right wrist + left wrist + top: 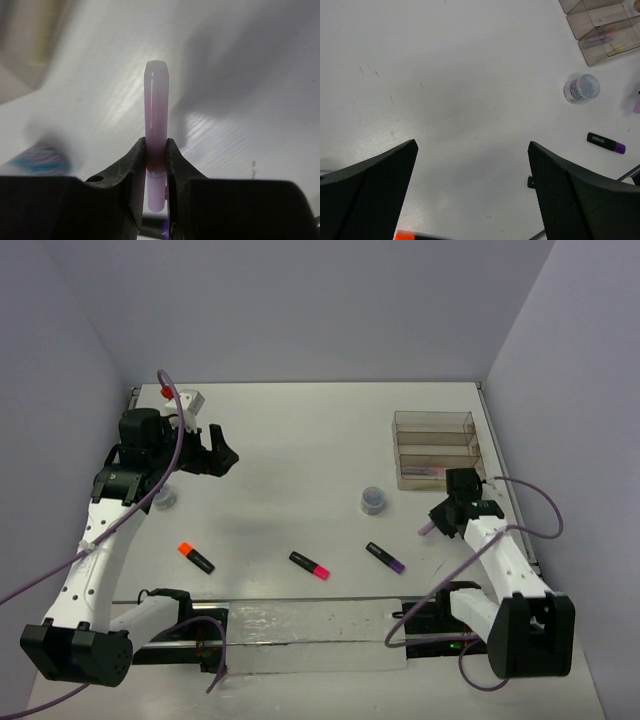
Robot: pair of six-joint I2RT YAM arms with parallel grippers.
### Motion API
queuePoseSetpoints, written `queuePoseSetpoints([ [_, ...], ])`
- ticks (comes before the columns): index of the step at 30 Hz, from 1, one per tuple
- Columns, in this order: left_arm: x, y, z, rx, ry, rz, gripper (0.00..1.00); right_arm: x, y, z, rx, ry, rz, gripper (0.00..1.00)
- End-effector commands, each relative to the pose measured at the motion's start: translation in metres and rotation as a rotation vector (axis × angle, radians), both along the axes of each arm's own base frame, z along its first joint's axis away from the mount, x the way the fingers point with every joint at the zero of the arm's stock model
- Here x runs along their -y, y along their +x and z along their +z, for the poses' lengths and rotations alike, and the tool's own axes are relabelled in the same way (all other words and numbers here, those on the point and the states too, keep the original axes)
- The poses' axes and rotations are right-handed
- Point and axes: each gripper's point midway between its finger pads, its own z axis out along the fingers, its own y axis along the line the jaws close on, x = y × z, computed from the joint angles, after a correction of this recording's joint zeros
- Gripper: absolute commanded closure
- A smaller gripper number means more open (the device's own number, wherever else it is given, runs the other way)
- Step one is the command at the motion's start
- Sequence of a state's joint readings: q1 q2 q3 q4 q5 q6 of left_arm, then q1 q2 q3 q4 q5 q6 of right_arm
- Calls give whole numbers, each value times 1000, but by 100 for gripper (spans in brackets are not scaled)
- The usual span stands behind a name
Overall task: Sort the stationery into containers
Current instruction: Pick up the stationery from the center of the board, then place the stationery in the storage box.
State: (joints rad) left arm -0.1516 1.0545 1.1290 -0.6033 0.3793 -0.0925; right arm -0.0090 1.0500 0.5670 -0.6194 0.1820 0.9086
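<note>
Near the tray (435, 418), your right gripper (156, 150) clamps the lilac marker (156, 107); your left gripper (472, 145) hangs spread wide above the table (470, 75).

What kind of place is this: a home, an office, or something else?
Probably a robotics lab test cell: a white table boxed in by plain grey walls, with the left arm and right arm mounted at its near edge.

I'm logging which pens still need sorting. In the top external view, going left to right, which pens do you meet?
orange-capped highlighter → pink-capped highlighter → purple-capped highlighter → lilac marker, gripped in the right hand. The first three lie loose on the table.
</note>
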Motion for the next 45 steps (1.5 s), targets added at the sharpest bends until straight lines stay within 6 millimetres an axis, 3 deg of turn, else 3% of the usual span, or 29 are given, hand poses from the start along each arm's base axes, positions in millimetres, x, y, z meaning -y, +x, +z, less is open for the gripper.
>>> queuePoseSetpoints([
  [1,2,7,15,54,-14,-7,1,-12,52,109,387,73,-40,100],
  [3,1,10,16,57,-10,2,1,-19,81,160,545,126,-44,100],
  [7,-1,14,13,34,-9,24,1,-24,137,202,635,227,-129,100],
  [13,-6,9,11,27,14,40,1,-22,225,191,567,305,-246,100],
  [15,-8,7,12,41,21,45,1,-21,236,187,559,299,-252,100],
  [16,-10,7,7,40,30,50,1,-18,246,173,533,279,-268,100],
  [17,-13,7,3,40,45,59,1,1,256,171,535,269,-317,100],
  [18,-14,9,-4,26,57,66,1,5,260,172,537,275,-334,100],
  [23,-16,16,-22,-30,73,75,1,20,263,148,494,234,-407,100],
  [26,-13,22,-24,-39,59,80,1,31,258,121,442,221,-447,100],
  [32,-12,30,-22,-31,48,92,1,41,246,77,353,229,-473,100],
  [35,-13,33,-16,-16,51,96,1,42,242,74,368,231,-478,95],
  [40,-13,35,-14,-20,52,97,1,43,247,68,366,228,-451,76],
  [45,-14,33,-17,-30,56,100,1,41,250,69,360,219,-404,39],
])
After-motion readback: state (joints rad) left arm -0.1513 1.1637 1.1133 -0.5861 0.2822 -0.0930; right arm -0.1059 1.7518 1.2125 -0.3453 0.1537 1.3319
